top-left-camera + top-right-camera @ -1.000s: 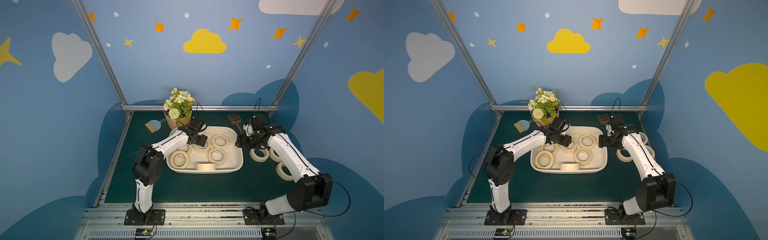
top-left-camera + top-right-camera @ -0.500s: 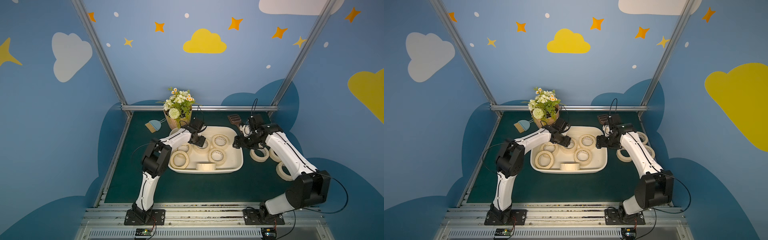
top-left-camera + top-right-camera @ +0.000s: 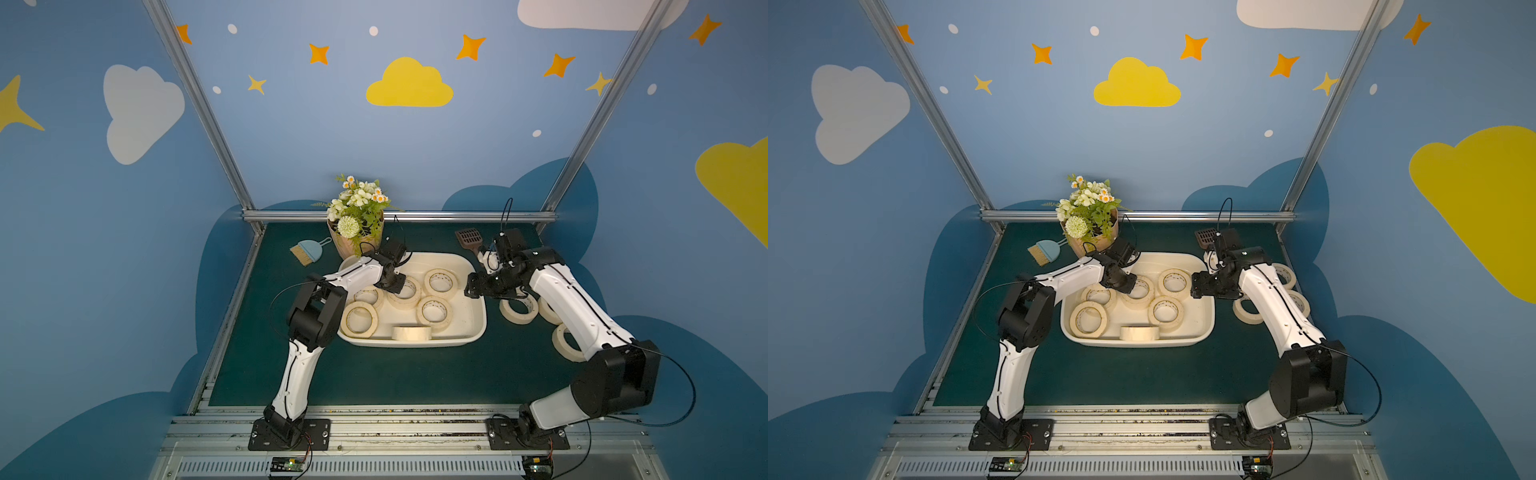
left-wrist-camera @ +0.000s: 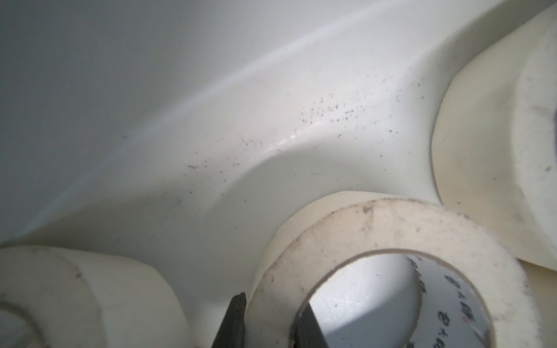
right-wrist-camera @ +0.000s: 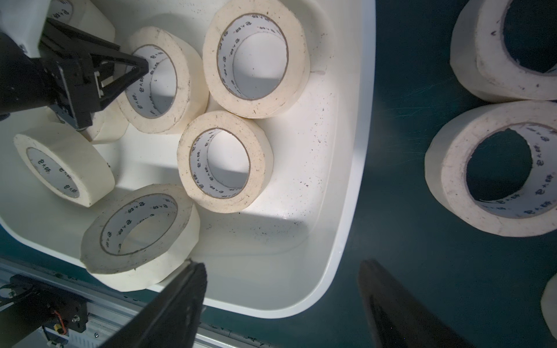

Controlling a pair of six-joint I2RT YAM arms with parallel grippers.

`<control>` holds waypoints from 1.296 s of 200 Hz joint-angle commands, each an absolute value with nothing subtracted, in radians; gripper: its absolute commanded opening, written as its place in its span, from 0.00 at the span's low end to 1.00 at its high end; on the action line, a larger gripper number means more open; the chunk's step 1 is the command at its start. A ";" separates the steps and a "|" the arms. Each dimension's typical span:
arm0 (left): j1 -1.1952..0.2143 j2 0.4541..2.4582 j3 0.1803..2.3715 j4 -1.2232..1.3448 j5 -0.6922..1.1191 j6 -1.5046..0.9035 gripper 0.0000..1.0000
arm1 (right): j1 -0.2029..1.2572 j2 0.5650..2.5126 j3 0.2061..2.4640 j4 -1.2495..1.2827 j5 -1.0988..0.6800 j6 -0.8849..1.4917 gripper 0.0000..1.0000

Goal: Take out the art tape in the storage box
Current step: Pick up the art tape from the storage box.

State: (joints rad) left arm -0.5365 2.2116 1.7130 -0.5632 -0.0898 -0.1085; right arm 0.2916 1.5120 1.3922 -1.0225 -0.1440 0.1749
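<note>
The storage box (image 3: 415,343) (image 3: 1142,343) sits mid-table, a shallow cream tub with several art tape rolls in it. My left gripper (image 3: 395,283) (image 3: 1126,285) (image 4: 272,322) reaches down into its back part. It is shut on the wall of one flat-lying roll (image 3: 406,294) (image 4: 376,229) (image 5: 156,81), one finger inside the core and one outside. My right gripper (image 3: 471,289) (image 3: 1196,287) (image 5: 280,286) hangs open over the box's right rim (image 5: 352,211), holding nothing. At least four more rolls (image 3: 517,311) (image 5: 494,168) lie on the green mat to the right of the box.
A tan flower pot (image 3: 357,226) stands just behind the box's left back corner, close to my left wrist. A small blue brush (image 3: 307,252) lies at the back left and a brown scoop (image 3: 469,239) at the back right. A metal rail (image 3: 374,419) runs along the front edge.
My left gripper has lowered into the box and shut on the roll's wall. The left elbow has swung in towards the box. My right gripper has drifted slightly left and stays open.
</note>
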 commanded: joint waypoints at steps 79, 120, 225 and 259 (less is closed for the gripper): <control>-0.581 1.980 1.730 -0.678 -0.152 -0.085 0.06 | 0.490 1.783 1.700 -1.006 -0.290 0.272 0.61; -0.619 1.937 1.737 -0.684 -0.152 -0.095 0.06 | 0.524 1.907 1.799 -0.989 -0.330 0.294 0.62; -0.657 1.790 1.586 -0.550 -0.078 -0.163 0.18 | 0.509 1.946 1.786 -0.967 -0.286 0.316 0.00; -0.657 1.722 1.518 -0.479 -0.044 -0.156 0.67 | 0.481 1.935 1.790 -0.971 -0.270 0.316 0.00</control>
